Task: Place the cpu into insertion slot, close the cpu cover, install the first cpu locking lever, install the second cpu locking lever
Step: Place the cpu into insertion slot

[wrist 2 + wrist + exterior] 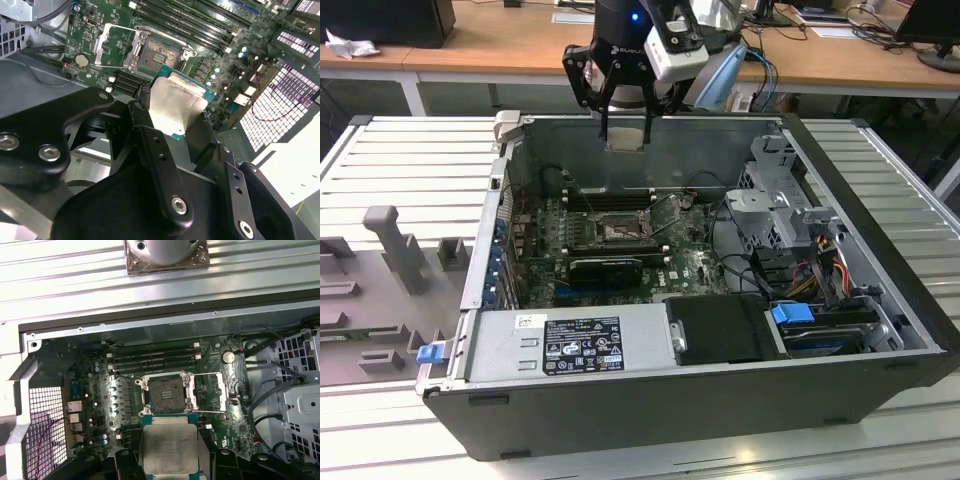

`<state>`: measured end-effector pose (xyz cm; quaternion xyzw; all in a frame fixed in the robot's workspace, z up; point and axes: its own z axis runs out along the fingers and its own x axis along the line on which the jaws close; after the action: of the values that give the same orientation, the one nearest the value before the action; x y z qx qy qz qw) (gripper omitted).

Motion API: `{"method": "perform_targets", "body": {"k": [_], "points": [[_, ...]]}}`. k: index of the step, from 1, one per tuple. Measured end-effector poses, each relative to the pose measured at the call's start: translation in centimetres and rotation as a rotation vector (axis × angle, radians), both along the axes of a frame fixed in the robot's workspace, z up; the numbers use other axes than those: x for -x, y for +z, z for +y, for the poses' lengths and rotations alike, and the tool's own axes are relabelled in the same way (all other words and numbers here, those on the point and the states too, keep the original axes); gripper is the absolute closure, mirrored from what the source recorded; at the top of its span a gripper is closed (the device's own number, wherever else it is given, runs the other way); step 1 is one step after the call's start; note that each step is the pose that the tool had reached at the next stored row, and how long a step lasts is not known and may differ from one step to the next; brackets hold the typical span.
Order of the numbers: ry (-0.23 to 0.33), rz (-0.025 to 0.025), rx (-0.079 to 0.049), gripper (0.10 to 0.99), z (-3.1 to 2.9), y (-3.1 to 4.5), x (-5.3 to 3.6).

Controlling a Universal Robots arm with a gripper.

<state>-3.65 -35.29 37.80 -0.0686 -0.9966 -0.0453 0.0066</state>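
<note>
One black claw pinches the flat, silver-topped square cpu by its edges, above the dark insertion slot; the sheet-metal cpu cover lies swung open

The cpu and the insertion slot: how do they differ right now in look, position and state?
The cpu is pale silver with a green edge; the insertion slot is dark inside a silver metal rim. The cpu is clamped in the gripper, above the case; the insertion slot sits on the green motherboard. The insertion slot is empty, the cpu not yet in it. Both are square.
</note>
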Motion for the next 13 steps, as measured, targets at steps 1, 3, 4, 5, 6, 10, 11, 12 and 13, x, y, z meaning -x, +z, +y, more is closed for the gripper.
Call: {"method": "perform_targets", "body": {"k": [1,3,4,5,6,10,11,12,13], "points": [[-0.008,0.0000,0.000,0.557,0.00,0.00,0.00],[-0.019,0.0000,0.000,0.557,0.00,0.00,0.00],[-0.023,0.0000,0.000,0.557,0.00,0.00,0.00],[-0.026,0.0000,0.000,0.557,0.00,0.00,0.00],[-0.028,0.0000,0.000,0.557,0.00,0.00,0.00],[-0.043,0.0000,0.000,0.557,0.00,0.00,0.00],[-0.048,0.0000,0.000,0.557,0.00,0.00,0.00],[-0.053,0.0000,0.000,0.557,0.00,0.00,0.00],[-0.055,0.0000,0.000,0.557,0.00,-0.01,0.00]]}}
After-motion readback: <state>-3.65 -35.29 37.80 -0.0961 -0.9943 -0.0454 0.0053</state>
